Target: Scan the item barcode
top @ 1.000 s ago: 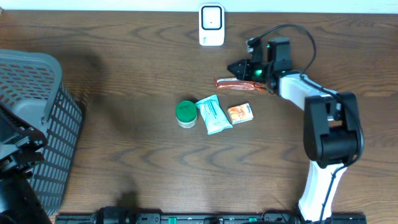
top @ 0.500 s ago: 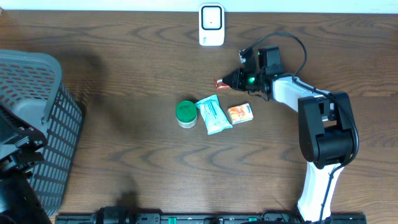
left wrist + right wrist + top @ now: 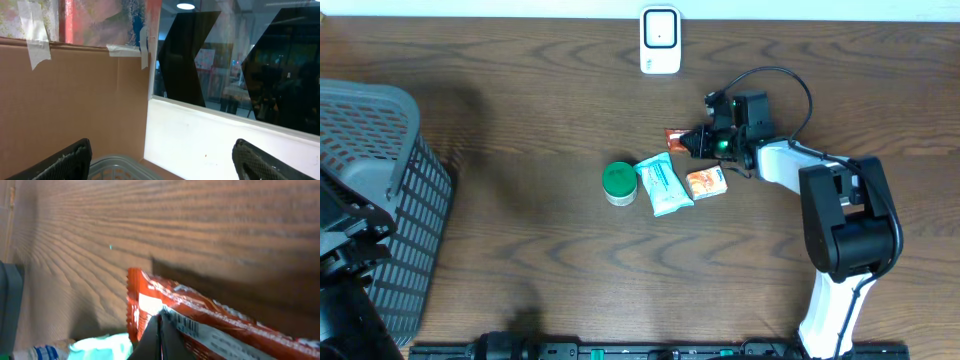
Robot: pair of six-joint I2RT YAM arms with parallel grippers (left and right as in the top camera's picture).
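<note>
Step in hand, as I judge it: reaching for the item. The right gripper (image 3: pixel 703 142) is shut and empty over the red snack bar (image 3: pixel 674 136), near the scanner (image 3: pixel 660 41), on the arm's side of it and slightly to its right. The bar lies on the wood.

The right wrist view shows no barcode facing the wrist camera. The next move calls for opening the gripper and closing it on the bar.

Farther from the scanner than the bar lie a green-lidded tub (image 3: pixel 618 182), a teal packet (image 3: pixel 662 185) and an orange packet (image 3: pixel 706 181).

The table (image 3: pixel 520 110) is dark wood grain. The basket (image 3: pixel 382 170) stands far to the scanner's left. The left gripper (image 3: pixel 160 167) is spread wide and empty, facing a taped cardboard panel (image 3: pixel 75 95) and a dark window (image 3: pixel 235 55).
</note>
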